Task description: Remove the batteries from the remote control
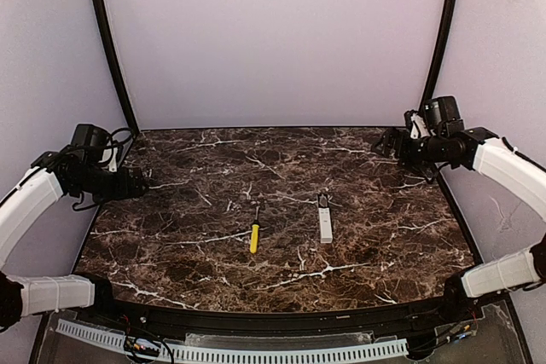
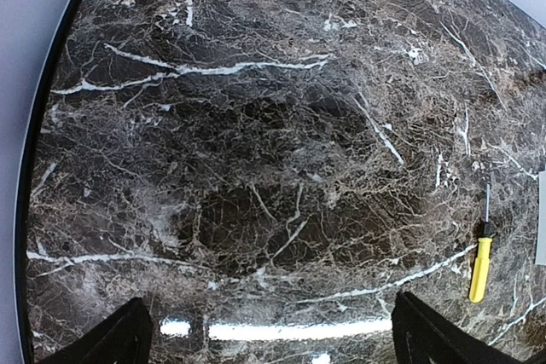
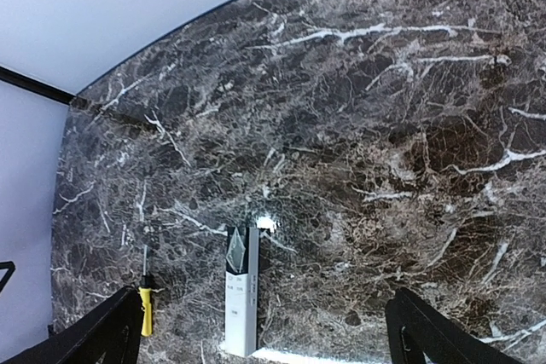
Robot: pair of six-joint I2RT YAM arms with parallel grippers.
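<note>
Both left gripper (image 2: 273,321) and right gripper (image 1: 386,144) spread, remote control (image 1: 325,221) untouched

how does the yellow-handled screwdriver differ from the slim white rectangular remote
The yellow-handled screwdriver is narrow, with a thin dark shaft; the slim white rectangular remote is a wider flat bar. The screwdriver lies left of the remote in the top view. Both lie flat on the dark marble table.

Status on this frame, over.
Left gripper, right gripper open, empty, off to the sides. Remote control lying flat, batteries not visible. Screwdriver beside it, not touching.
</note>
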